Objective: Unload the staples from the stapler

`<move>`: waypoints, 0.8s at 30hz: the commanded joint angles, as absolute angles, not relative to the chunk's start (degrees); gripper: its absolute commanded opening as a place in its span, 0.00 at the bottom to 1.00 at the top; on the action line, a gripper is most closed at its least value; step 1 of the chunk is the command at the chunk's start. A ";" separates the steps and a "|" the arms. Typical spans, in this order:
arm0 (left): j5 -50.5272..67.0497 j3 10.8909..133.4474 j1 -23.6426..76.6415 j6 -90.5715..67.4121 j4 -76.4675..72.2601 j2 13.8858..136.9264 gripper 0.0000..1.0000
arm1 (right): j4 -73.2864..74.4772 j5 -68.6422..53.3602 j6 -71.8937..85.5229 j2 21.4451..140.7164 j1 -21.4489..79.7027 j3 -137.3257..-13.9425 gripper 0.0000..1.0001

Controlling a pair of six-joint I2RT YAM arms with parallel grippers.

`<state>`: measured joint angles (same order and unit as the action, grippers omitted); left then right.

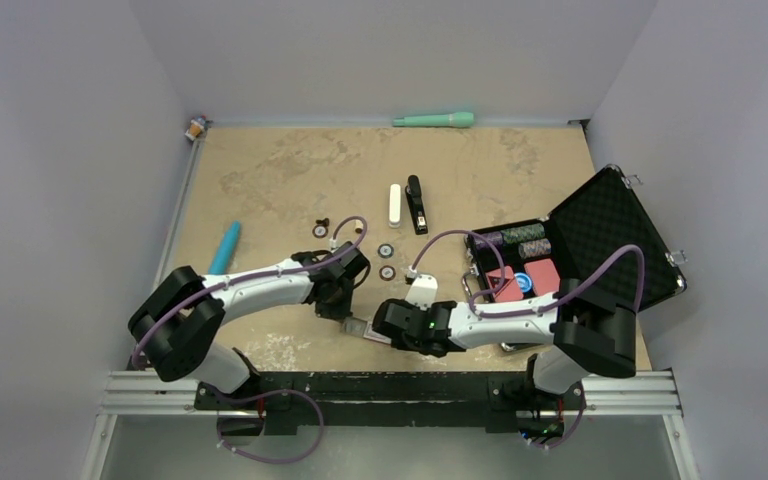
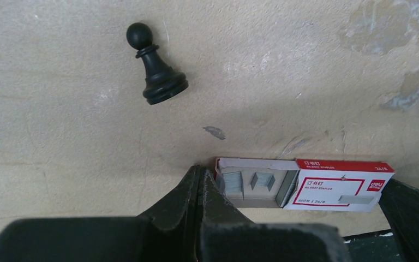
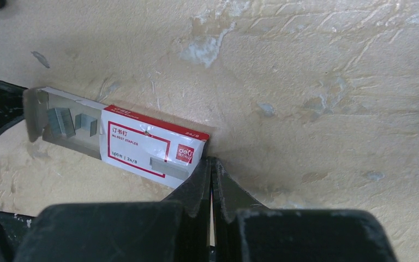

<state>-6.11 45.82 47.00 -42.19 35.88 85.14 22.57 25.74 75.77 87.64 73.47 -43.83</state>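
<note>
Stapler (image 1: 417,203) apart | staple box (image 2: 305,183) between closed left tool (image 2: 199,188), closed right tool (image 3: 211,185) | pawn (image 2: 155,68) near

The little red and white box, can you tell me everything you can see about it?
The staple box looks like thin cardboard: a red-and-white printed sleeve with a grey inner tray slid partly out. Silvery staple strips lie in the open tray. It rests flat on the tan table. The left gripper sits at its tray end and the right gripper at its sleeve end, both with jaws shut.
</note>
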 commanded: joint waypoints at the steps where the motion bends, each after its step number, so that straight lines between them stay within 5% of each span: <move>1: -3.51 44.23 46.87 -41.37 32.09 86.03 0.00 | 21.86 25.40 74.63 88.78 73.29 -45.94 0.00; 24: -0.35 40.52 46.86 -42.10 28.20 85.17 0.00 | 21.95 25.53 72.99 90.18 73.30 -48.20 0.00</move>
